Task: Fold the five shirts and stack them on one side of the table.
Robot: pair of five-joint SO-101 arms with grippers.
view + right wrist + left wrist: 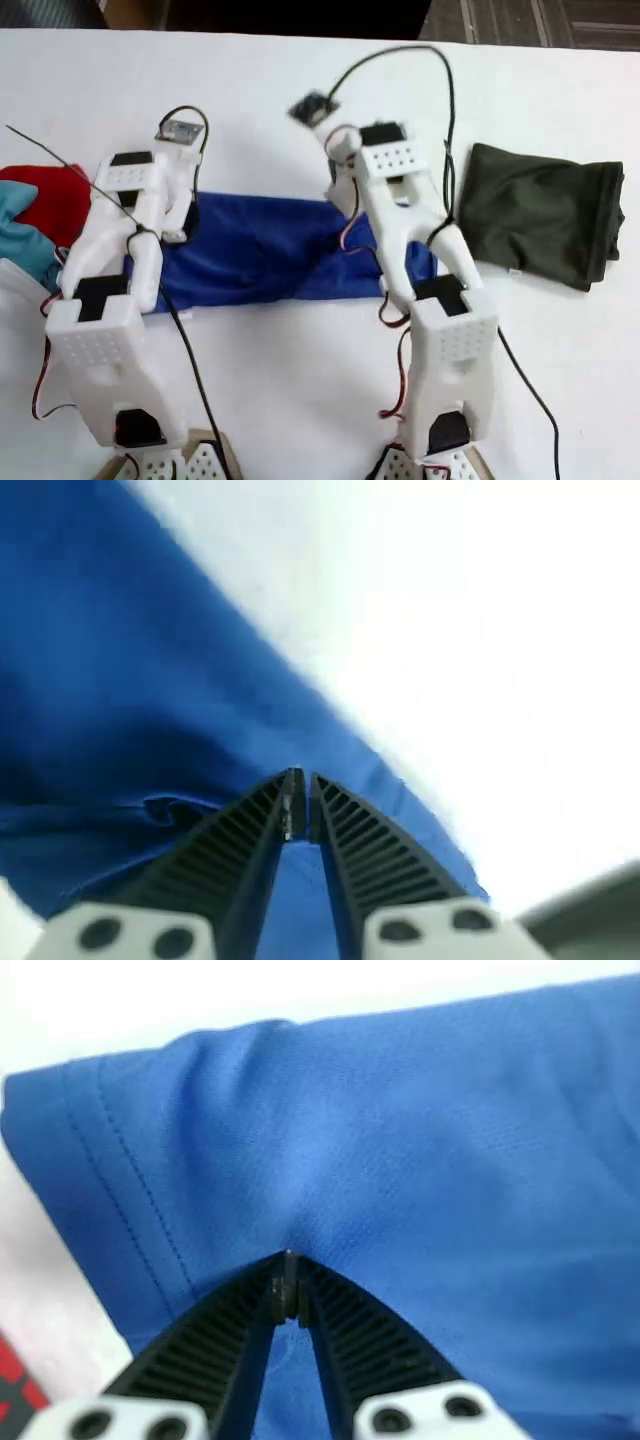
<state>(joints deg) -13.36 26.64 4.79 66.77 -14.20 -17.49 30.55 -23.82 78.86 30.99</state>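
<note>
Plainly soft, light stuff to handle: the blue shirt (pixel 270 250), lying as a long folded band across the middle of the bench (pixel 300 390), beneath both arms. Overhung near its stitched hem by the left gripper (pixel 287 1295), jaws closed and empty; overhung close to its far edge by the right gripper (pixel 298 805), jaws likewise closed and empty. Likely to sag and slip between two holds, so best taken at corners or along the hem and lifted evenly. Bounded on the right by the folded dark green shirt (pixel 540 212), near but apart; on the left by the red shirt (pixel 45 200) and teal shirt (pixel 20 240), touching or not hard to tell behind the arm. Open bench toward the arm bases and beyond the band, probably enough for folding end over end.
</note>
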